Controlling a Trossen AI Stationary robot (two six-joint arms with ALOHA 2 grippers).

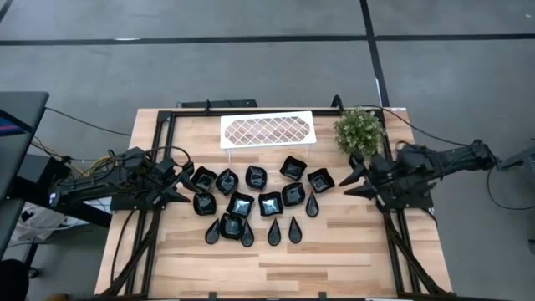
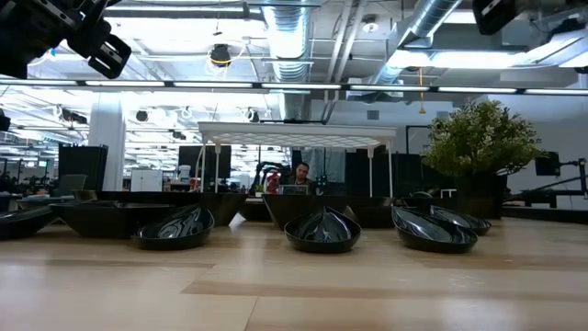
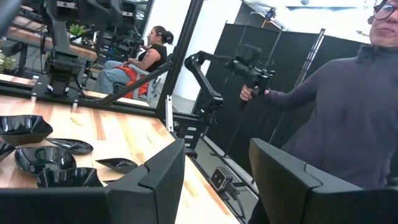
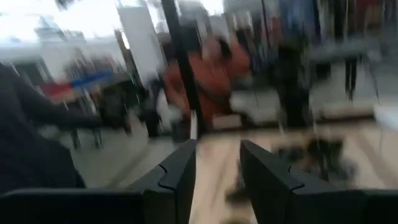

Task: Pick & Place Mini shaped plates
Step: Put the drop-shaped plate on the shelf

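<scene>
Several mini shaped plates [image 1: 269, 203], glossy and black, lie in a loose cluster on the wooden table, squarish ones at the back and teardrop ones [image 1: 294, 228] toward the near edge. The low view shows them resting on their bases [image 2: 322, 231]. My left gripper [image 1: 182, 186] hovers open above the table beside the cluster's left end, pointing level; its wrist view shows nothing between the fingers [image 3: 217, 149] and some plates [image 3: 43, 159] off to one side. My right gripper [image 1: 355, 180] hovers open at the cluster's right end, nothing between its fingers [image 4: 217, 149].
A white lattice tray [image 1: 267, 130] stands on legs at the table's far side, with a green plant [image 1: 359, 130] to its right. A black frame [image 1: 163, 134] runs along the table's edges. A person [image 3: 348, 124] stands beyond the table. Bare wood lies along the near edge [image 1: 276, 267].
</scene>
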